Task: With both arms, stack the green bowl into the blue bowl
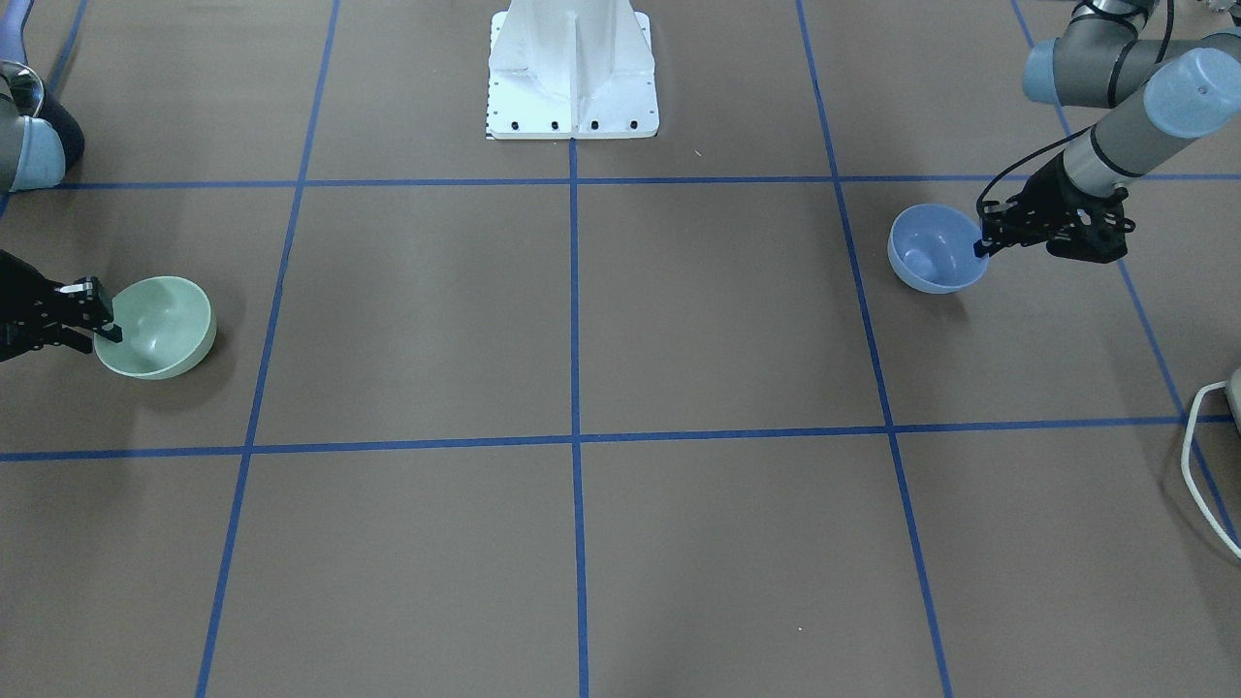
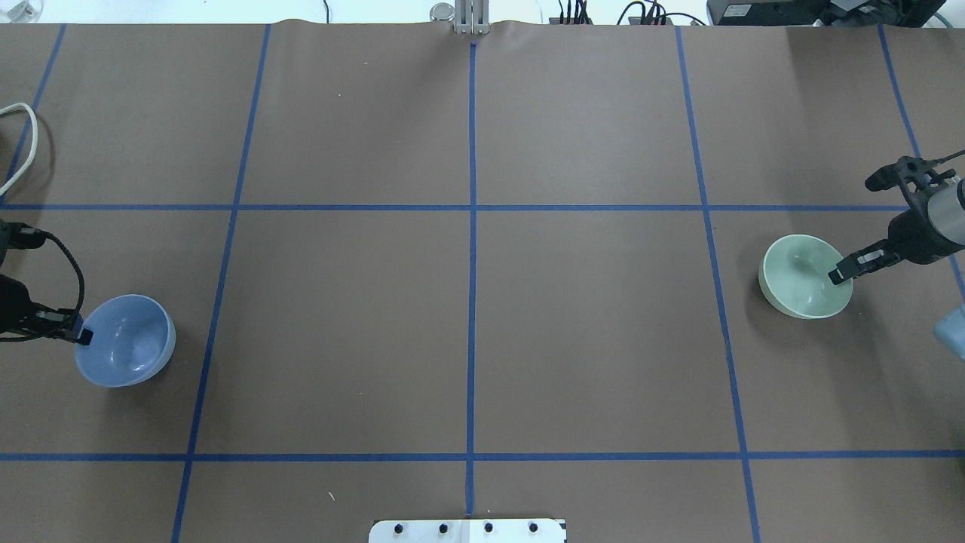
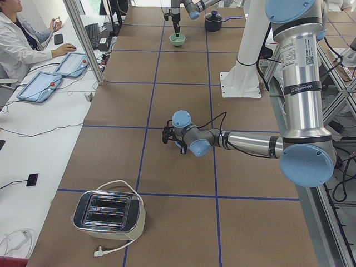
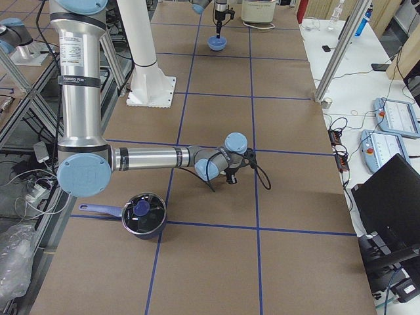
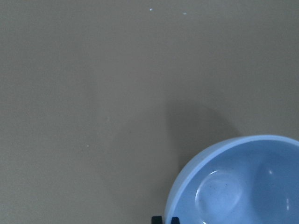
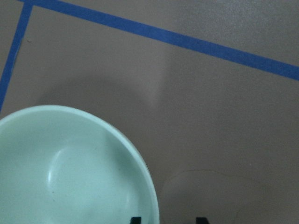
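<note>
The blue bowl (image 1: 931,247) stands at the table's left end and shows large in the left wrist view (image 5: 243,186). My left gripper (image 1: 981,242) is shut on its outer rim, its two fingertips (image 5: 161,219) close together at the rim. The green bowl (image 1: 160,325) stands at the far right end. My right gripper (image 1: 111,325) straddles its rim with the jaws wide apart, one finger inside the bowl (image 2: 840,273). In the right wrist view the green bowl (image 6: 60,172) fills the lower left. Both bowls rest on the table.
The white pedestal base (image 1: 572,68) stands at the middle of the robot's side. A toaster (image 3: 108,214) with a white cable (image 2: 19,143) sits beyond the blue bowl. A dark pot (image 4: 143,215) sits beyond the green bowl. Blue tape lines grid the brown table.
</note>
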Controlling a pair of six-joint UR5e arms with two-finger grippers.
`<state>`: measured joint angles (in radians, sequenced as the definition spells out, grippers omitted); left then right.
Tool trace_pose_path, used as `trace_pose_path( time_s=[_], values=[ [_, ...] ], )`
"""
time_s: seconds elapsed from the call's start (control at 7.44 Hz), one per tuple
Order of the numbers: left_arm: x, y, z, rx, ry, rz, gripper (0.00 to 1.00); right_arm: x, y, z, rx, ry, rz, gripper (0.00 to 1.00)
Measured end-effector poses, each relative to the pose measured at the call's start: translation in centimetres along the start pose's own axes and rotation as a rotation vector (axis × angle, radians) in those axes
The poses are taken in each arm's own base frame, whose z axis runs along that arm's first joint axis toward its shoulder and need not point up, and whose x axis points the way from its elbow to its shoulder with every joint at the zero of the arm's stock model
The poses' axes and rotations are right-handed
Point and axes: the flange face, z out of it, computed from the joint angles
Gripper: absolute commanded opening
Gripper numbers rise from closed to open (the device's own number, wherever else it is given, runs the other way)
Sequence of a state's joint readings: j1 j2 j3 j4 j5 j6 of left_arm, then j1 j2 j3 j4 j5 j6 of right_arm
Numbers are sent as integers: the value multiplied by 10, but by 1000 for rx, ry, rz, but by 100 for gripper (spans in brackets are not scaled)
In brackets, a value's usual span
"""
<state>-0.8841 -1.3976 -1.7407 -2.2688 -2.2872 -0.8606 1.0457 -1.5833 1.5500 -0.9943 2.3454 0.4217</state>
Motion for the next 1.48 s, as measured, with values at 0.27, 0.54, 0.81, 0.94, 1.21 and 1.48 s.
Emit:
trace_pose_path(
  time_s=[0.27, 0.54, 0.81, 0.94, 1.21, 1.48],
  values=[
    [1, 0, 2, -3, 0, 2, 8, -2, -3, 0, 2, -1, -2, 38],
    [3, 0, 2, -3, 2, 5, 0, -6, -8, -2, 9, -3, -9, 11],
    [6, -1, 1, -1, 6, 8, 0, -10, -12, -3, 14, -8, -15, 0],
    [7, -1, 0, 1, 8, 9, 0, -11, -13, -4, 15, -9, -17, 0],
    [11, -3, -1, 3, 12, 12, 0, -11, -13, -5, 17, -9, -17, 0],
    [27, -12, -4, 11, 33, -30, 0, -18, -19, -9, 25, -17, -26, 0]
  ],
)
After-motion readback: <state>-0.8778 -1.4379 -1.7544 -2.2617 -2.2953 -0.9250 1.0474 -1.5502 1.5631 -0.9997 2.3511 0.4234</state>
